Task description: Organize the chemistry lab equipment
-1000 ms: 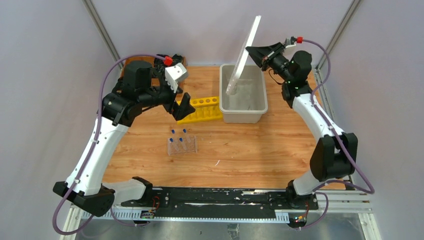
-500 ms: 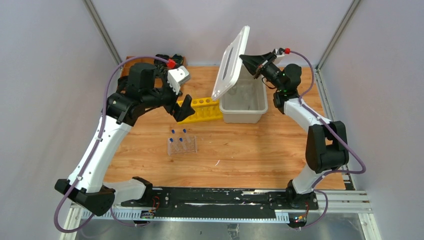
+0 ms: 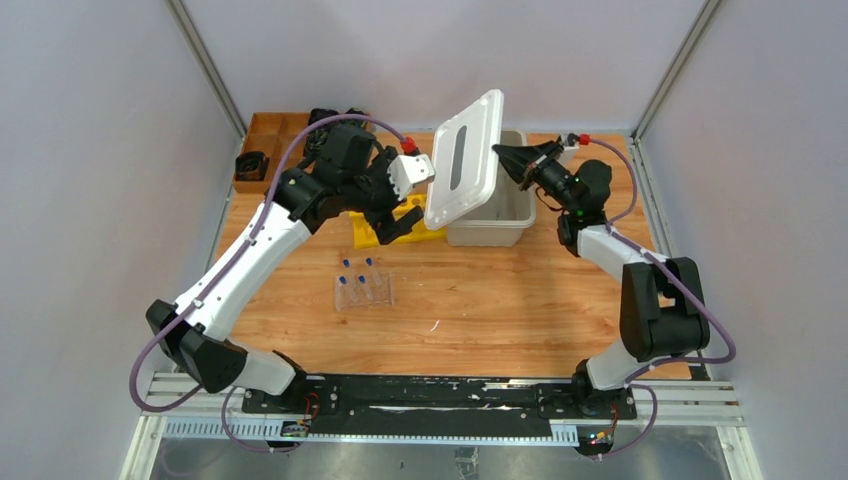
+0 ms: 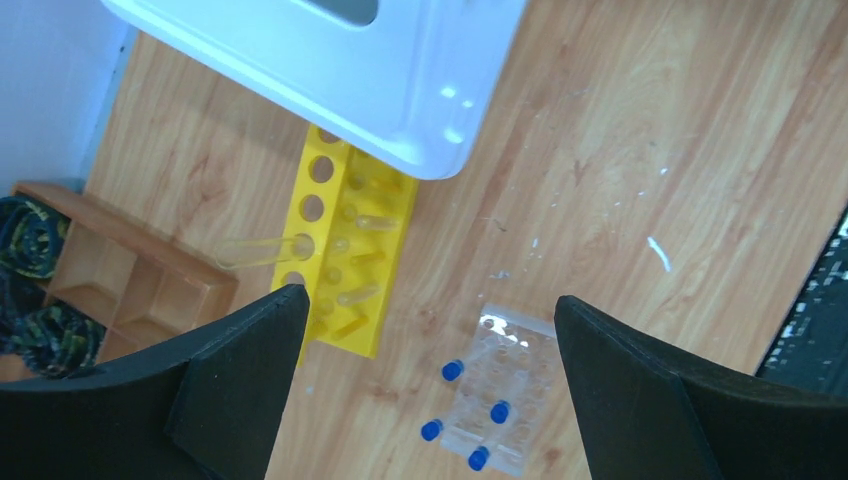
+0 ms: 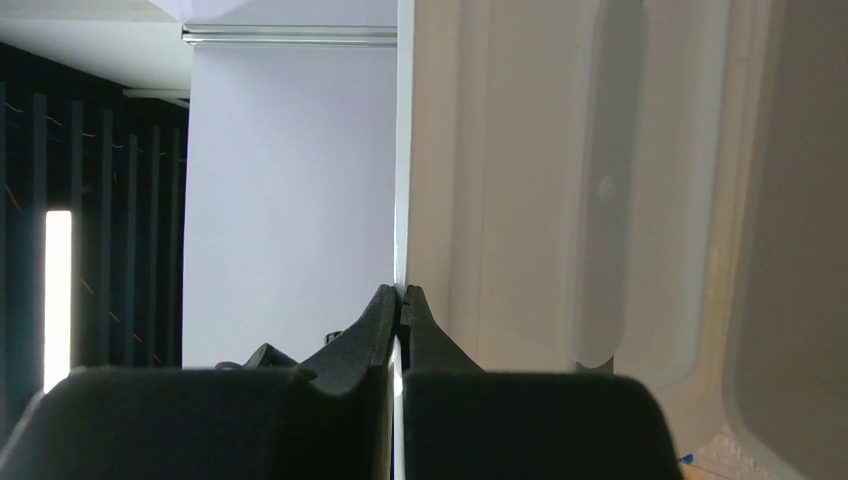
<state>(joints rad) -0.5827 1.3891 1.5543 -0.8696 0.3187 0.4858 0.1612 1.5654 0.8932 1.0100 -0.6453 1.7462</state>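
A clear plastic tube rack point(image 3: 366, 291) stands mid-table with several small blue-capped tubes point(image 3: 345, 263) in and beside it. In the left wrist view the rack point(image 4: 508, 385) and its blue caps point(image 4: 452, 370) lie below my open left gripper point(image 4: 428, 300). That left gripper point(image 3: 390, 222) hovers over the yellow rack, just left of a white lid point(image 3: 465, 160). My right gripper point(image 3: 503, 158) is shut on the lid's right edge and holds it tilted above a grey bin point(image 3: 505, 222). In the right wrist view the gripper point(image 5: 401, 290) pinches the lid's thin rim point(image 5: 520, 150).
A yellow six-hole rack point(image 4: 345, 260) lies partly under the lid point(image 4: 330, 60), with a clear tube point(image 4: 255, 250) poking from one hole. A wooden compartment tray point(image 3: 265, 140) with black items sits at the back left. A small white scrap point(image 3: 435, 325) lies on the wood.
The right gripper has tipped the lid from nearly upright to leaning left over the bin's left side. The left arm has swung right, bringing its open gripper over the yellow rack beside the lid.
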